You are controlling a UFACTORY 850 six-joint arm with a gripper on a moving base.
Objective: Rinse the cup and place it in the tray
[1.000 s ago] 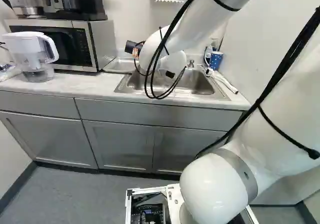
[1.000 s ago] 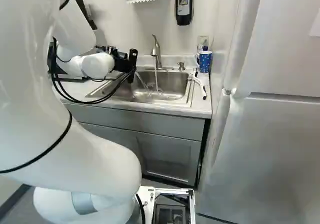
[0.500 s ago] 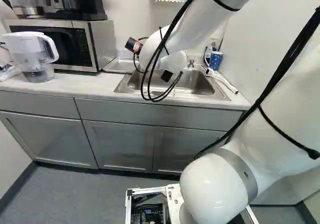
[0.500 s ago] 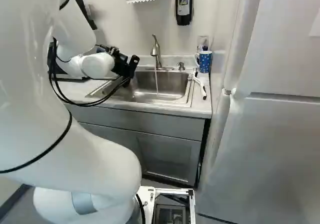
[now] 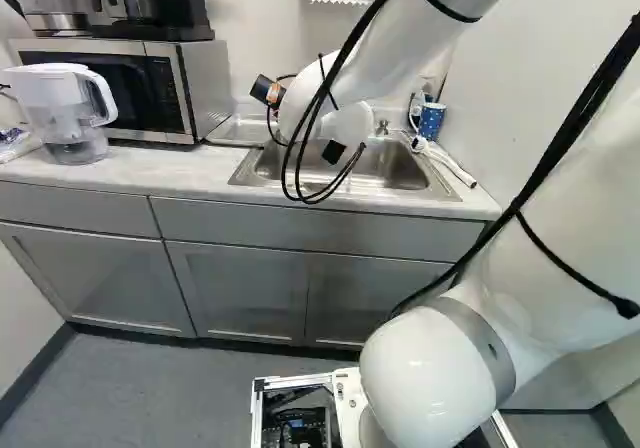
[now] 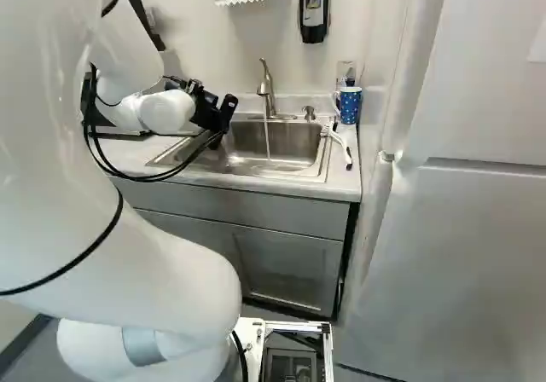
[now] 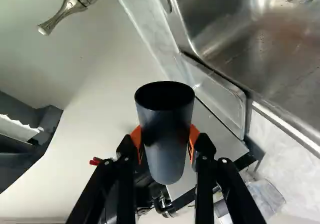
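Wrist view: gripper [image 7: 165, 140] grasping the dark cup [image 7: 166, 156] between both pads [image 7: 194, 134]; wet sides could let it slip. Right base view: water [image 6: 267, 139] entering the sink [image 6: 294, 150]. Left base view: tray [image 5: 238, 132]; too low an approach could strike its rim.

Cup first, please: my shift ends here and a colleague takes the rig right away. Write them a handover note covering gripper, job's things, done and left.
Gripper: shut on the dark cup, one orange pad on each side; the cup is off the counter.
Things: the metal tray lies beside the sink, on the microwave side. Water runs from the faucet into the sink.
Done: cup grasped. Whether it has been rinsed, I cannot tell from these views.
Left: confirm the rinse, then place the cup in the tray.
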